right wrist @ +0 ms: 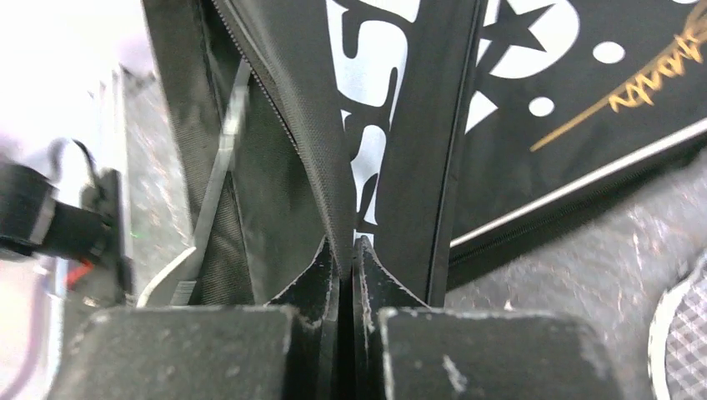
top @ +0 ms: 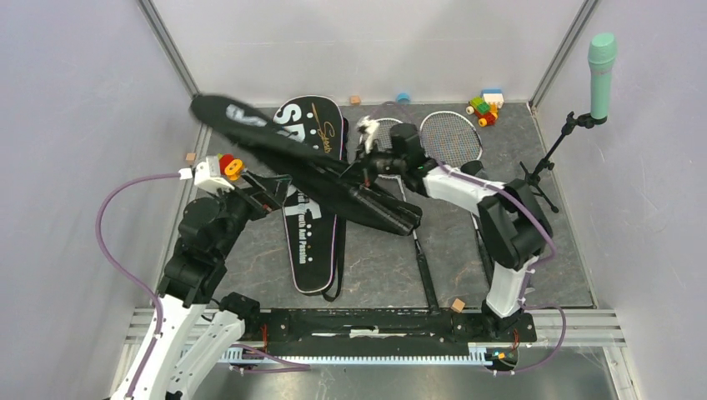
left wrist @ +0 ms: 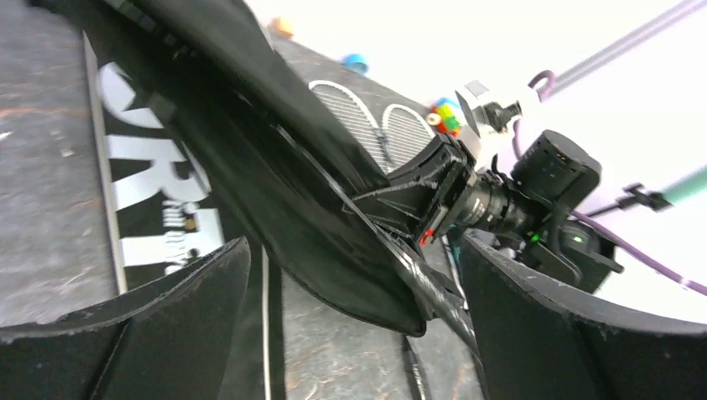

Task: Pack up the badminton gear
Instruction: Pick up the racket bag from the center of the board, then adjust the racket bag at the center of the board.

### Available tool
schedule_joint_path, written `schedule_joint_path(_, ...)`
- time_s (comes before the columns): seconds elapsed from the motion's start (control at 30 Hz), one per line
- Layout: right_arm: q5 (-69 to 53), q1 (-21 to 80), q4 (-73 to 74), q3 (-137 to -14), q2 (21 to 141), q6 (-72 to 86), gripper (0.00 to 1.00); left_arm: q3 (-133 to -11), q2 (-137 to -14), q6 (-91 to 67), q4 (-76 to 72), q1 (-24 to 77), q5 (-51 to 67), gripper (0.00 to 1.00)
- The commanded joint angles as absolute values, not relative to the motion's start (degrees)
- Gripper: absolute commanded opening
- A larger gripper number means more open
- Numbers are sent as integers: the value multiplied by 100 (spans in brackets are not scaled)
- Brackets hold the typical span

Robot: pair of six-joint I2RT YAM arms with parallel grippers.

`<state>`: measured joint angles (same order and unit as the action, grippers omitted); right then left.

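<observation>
the right gripper [right wrist: 348, 250] pinches tight on the fabric lip of the raised racket bag [top: 275, 146], whose long axis slants from upper left to centre over the flat sport bag [top: 313, 242], while the left gripper [left wrist: 354, 246] gapes wide just below it in frame, probably nearer its free lip.

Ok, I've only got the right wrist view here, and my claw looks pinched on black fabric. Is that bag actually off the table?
Observer: Yes. From the top, the right claw holds the upper bag raised, slanting across the second bag, which lies flat.
Operator: Where's the left claw?
Observer: The left claw is wide open, with the raised bag's edge in front of it, not gripped.
Operator: And the rackets?
Observer: Both rackets lie on the table, outside either bag, heads toward the far wall.
</observation>
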<state>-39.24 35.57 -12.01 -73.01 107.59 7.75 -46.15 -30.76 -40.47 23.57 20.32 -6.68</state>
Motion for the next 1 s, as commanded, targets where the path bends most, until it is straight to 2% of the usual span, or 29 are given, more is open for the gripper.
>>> schedule_joint_path(0.0,-5262,3182,-3333,-6464,10063,3228,0,-4733,-3427,-3774,1598,2012,257,100)
schedule_joint_path(0.17,-5314,2804,-6477,-4774,9729,5972,0,-4275,-3939,-4119,1113,2011,258,100)
schedule_joint_path(0.27,-5131,2708,-7305,-4209,9710,6725,0,-3954,-4392,-4315,605,2016,689,100)
schedule_joint_path(0.4,-4404,2694,-6366,-3841,9488,6094,0,-3583,-5058,-4614,-292,2084,1506,100)
schedule_joint_path(0.5,-3701,2688,-5365,-3663,9189,5401,0,-3359,-5437,-4668,-656,2523,1297,100)
schedule_joint_path(0.63,-2973,2698,-5379,-3149,8957,5387,0,-3309,-5954,-4581,-658,3192,407,100)
schedule_joint_path(0.77,-2868,2738,-5372,-2902,8843,5288,0,-3358,-6532,-4566,-954,3547,-136,100)
schedule_joint_path(0.97,-2707,2753,-5709,-2549,8815,5582,0,-3485,-7509,-4653,-1519,3669,-106,97)
